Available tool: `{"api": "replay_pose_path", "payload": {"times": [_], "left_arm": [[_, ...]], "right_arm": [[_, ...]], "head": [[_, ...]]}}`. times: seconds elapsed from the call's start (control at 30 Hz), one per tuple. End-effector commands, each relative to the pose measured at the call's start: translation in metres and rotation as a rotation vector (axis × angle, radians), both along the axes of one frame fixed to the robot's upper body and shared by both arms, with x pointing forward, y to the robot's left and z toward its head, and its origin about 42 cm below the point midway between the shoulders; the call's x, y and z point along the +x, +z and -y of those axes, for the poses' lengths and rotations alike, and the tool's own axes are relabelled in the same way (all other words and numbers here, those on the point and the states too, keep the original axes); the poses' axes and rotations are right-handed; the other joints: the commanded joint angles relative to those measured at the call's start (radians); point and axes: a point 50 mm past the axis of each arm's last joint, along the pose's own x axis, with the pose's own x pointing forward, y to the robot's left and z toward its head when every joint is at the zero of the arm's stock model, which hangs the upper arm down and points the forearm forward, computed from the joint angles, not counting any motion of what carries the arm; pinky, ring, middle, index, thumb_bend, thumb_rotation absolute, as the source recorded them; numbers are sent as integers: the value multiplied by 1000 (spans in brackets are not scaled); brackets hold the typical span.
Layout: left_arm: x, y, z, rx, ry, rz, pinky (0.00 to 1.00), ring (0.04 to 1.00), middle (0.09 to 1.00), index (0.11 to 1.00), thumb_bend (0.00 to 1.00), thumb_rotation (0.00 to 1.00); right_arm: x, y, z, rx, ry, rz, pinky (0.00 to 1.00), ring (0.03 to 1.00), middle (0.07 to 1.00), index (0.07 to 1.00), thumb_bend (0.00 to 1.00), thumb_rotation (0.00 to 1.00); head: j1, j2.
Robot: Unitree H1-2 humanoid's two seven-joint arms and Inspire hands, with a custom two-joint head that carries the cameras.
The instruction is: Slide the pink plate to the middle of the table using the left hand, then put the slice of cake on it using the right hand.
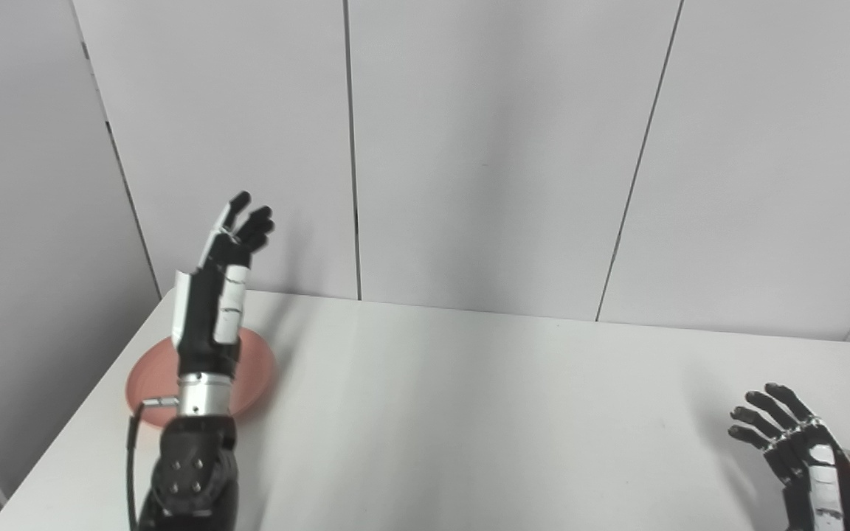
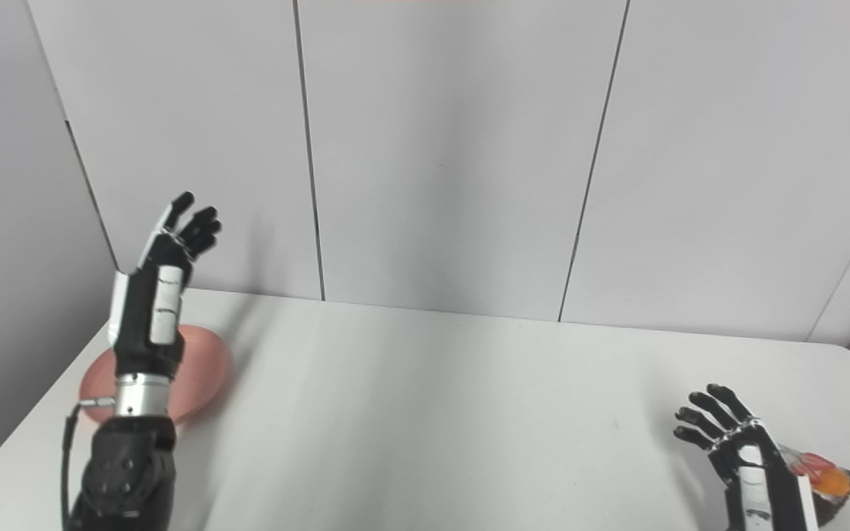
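The pink plate (image 1: 255,365) lies on the white table (image 1: 469,413) near its left edge, partly hidden by my left forearm. My left hand (image 1: 227,265) is raised above the plate, open, fingers pointing up and holding nothing. The slice of cake (image 2: 823,479), dark with orange and red topping, sits at the table's front right, mostly hidden behind my right hand (image 2: 735,450). That hand is open just left of the cake, fingers spread, not touching it.
Grey wall panels (image 1: 499,147) rise right behind the table's far edge. The table's left edge runs diagonally close to the plate. Bare white tabletop stretches between the two hands.
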Motion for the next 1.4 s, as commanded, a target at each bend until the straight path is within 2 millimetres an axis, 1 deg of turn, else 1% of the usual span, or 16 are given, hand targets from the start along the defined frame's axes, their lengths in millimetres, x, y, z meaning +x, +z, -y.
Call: {"api": "replay_pose_path", "payload": {"times": [0.0, 0.03, 0.07, 0.17, 0.23, 0.37, 0.5, 0.57, 0.73, 0.77, 0.87, 0.97, 1.07, 1.17, 1.23, 1.37], "left_arm": [[8, 32, -16, 72, 72, 97, 841, 816, 814, 845, 819, 940], [10, 35, -23, 103, 105, 93, 823, 812, 828, 848, 787, 988], [12, 39, -33, 133, 148, 82, 823, 818, 833, 846, 761, 996], [25, 48, -79, 146, 240, 61, 806, 831, 837, 830, 750, 998], [30, 51, -96, 99, 245, 54, 793, 834, 836, 818, 771, 993], [36, 54, -118, -11, 220, 35, 848, 839, 829, 821, 787, 966], [46, 44, -145, -158, 164, -19, 864, 837, 836, 825, 801, 926], [48, 37, -158, -188, 147, -58, 861, 843, 840, 833, 810, 909], [47, 16, -183, -236, 132, -160, 793, 837, 826, 836, 813, 882], [46, 12, -187, -252, 126, -175, 813, 847, 828, 840, 820, 856], [44, 3, -192, -268, 117, -206, 829, 852, 836, 852, 815, 846], [41, -10, -193, -262, 114, -250, 800, 832, 824, 859, 791, 859], [39, -24, -190, -252, 120, -294, 781, 809, 797, 848, 817, 866], [39, -34, -183, -249, 119, -323, 790, 808, 795, 857, 790, 894], [39, -40, -180, -263, 102, -331, 770, 824, 821, 863, 778, 876], [39, -52, -173, -285, 93, -356, 744, 808, 806, 838, 788, 849]], "right_arm": [[-46, -74, -6, 57, -24, -210, 652, 703, 750, 758, 784, 827], [-46, -74, -6, 56, -24, -211, 650, 703, 752, 754, 795, 829], [-46, -74, -6, 56, -24, -211, 649, 703, 752, 755, 795, 829], [-46, -74, -4, 68, -19, -211, 649, 703, 750, 753, 796, 819], [-45, -74, -3, 71, -17, -211, 649, 702, 748, 753, 794, 819], [-44, -75, -1, 74, -16, -215, 646, 697, 740, 753, 797, 811], [-43, -76, -1, 72, -12, -213, 644, 698, 741, 759, 787, 817], [-43, -76, -2, 84, -16, -213, 637, 691, 734, 753, 792, 809], [-44, -76, -3, 78, -18, -212, 624, 680, 725, 745, 808, 809], [-44, -75, -3, 75, -18, -212, 628, 681, 726, 746, 806, 818], [-44, -75, -2, 75, -13, -212, 632, 683, 728, 746, 809, 819], [-43, -75, -2, 72, -11, -211, 629, 684, 728, 743, 814, 817], [-45, -74, -2, 77, -11, -211, 625, 683, 726, 749, 808, 813], [-45, -74, -2, 78, -12, -213, 623, 682, 725, 749, 804, 808], [-46, -74, -2, 69, -13, -212, 624, 684, 731, 750, 804, 822], [-46, -73, -2, 72, -16, -212, 623, 681, 727, 743, 791, 823]], "head": [[0, 6], [0, 6], [0, 8], [1, 10], [3, 13], [10, 15], [10, 15], [11, 19], [11, 27], [11, 28], [11, 29], [11, 29], [4, 34], [5, 37], [3, 39], [-1, 43]]}}
